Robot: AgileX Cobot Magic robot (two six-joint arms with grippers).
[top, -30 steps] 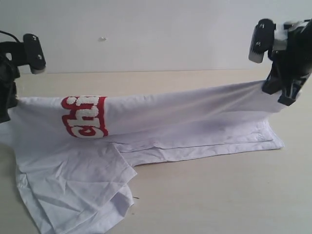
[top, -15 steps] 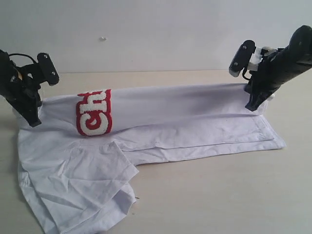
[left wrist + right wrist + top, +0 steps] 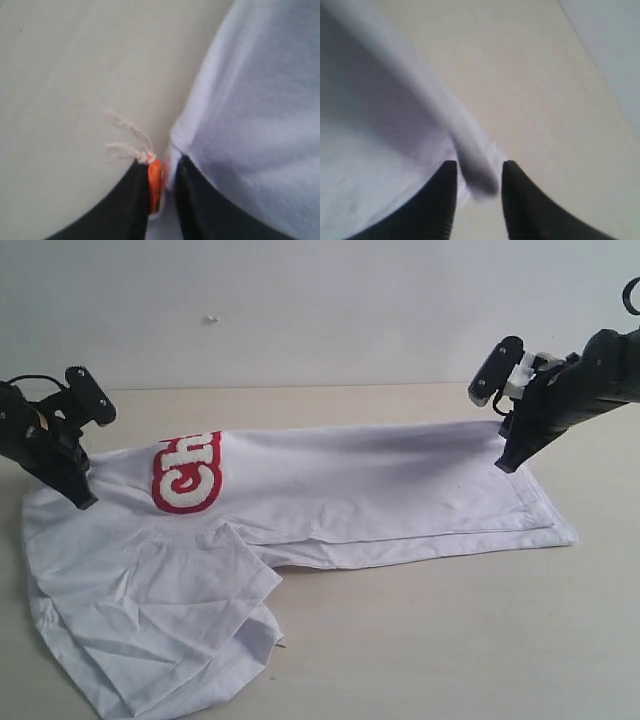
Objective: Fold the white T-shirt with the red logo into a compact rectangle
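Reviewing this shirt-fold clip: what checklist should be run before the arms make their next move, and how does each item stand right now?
1. Folded-over layer of the white T-shirt lies down on the table: ok.
2. Left gripper free of cloth: not ok. A cloth edge sits between its fingers.
3. Right gripper free of cloth: not ok. A fold of cloth lies between its jaws, and how tightly it is held is unclear.
4. The red logo on top: ok, though only part of it shows.
5. Near end of the shirt smoothed: not ok. It is wrinkled, with its layers bunched.
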